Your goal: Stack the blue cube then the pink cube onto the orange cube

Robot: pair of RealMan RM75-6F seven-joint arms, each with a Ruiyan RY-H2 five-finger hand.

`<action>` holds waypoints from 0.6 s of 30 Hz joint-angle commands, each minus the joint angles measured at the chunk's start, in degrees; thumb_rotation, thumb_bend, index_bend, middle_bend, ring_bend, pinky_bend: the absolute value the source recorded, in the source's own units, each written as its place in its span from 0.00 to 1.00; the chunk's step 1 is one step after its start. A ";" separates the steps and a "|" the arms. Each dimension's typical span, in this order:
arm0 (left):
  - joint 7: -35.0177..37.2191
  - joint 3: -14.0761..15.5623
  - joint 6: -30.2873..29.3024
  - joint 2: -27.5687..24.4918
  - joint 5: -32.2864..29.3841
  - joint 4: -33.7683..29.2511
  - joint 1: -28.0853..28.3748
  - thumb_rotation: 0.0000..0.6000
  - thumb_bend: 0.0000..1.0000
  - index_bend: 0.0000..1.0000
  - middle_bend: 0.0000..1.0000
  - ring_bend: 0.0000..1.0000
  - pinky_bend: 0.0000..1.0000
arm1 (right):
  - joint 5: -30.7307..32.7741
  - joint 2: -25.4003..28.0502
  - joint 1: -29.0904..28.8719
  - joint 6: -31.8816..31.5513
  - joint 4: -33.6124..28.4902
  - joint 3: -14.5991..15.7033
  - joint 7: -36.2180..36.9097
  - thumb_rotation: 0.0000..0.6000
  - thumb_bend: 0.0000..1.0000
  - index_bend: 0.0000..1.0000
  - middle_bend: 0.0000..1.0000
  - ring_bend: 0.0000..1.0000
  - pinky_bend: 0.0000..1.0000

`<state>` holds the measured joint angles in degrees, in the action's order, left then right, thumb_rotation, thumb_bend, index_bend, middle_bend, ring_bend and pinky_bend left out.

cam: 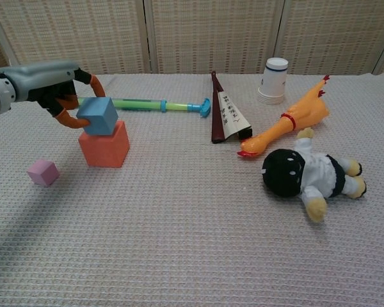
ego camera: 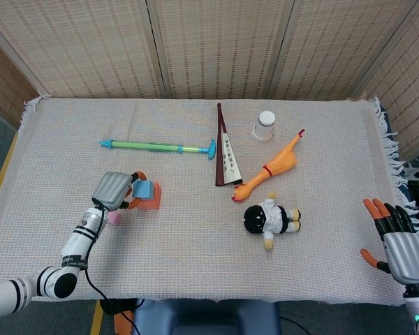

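The blue cube (cam: 98, 116) is a small matte block with softly rounded edges, tilted a little, its lower edge at or just above the top of the larger orange cube (cam: 104, 144); whether they touch cannot be told. The left robot hand (cam: 57, 89) pinches it from the left side, orange-tipped fingers (cam: 65, 119) curled round it. In the head view the hand's grey back (ego camera: 112, 190) sits just left of both cubes. The pink cube (cam: 43, 173), smallest of the three, sits on the bench cloth (cam: 192, 243) left of the orange one, apart from it; from the head view most of it (ego camera: 114, 218) shows beside the forearm. The right robot hand (ego camera: 399, 244) hovers at the bench's near right corner, fingers spread, holding nothing, cut off by the frame edge
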<state>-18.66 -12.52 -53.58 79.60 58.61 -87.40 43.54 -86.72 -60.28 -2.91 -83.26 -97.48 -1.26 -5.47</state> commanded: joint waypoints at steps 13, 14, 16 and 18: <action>0.46 0.83 -0.74 1.44 1.53 1.79 0.68 1.00 0.33 0.43 1.00 1.00 1.00 | 1.18 -0.15 -0.27 0.75 0.00 -0.32 -0.67 1.00 0.12 0.00 0.00 0.00 0.00; 0.46 0.83 -0.75 1.48 1.57 1.84 0.70 1.00 0.33 0.43 1.00 1.00 1.00 | 1.20 -0.16 -0.28 0.78 0.00 -0.32 -0.68 1.00 0.12 0.00 0.00 0.00 0.00; 0.51 0.85 -0.74 1.56 1.64 1.96 0.77 1.00 0.33 0.42 1.00 1.00 1.00 | 1.25 -0.17 -0.30 0.84 0.00 -0.33 -0.70 1.00 0.12 0.00 0.00 0.00 0.00; 0.51 0.87 -0.43 1.66 1.49 2.23 0.97 1.00 0.33 0.41 1.00 1.00 1.00 | 1.40 -0.17 -0.32 0.91 0.02 -0.36 -0.78 1.00 0.12 0.00 0.00 0.00 0.00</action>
<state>-18.14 -11.66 -54.10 81.23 60.18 -85.26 44.43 -85.35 -60.44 -3.23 -82.37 -97.46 -1.61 -6.23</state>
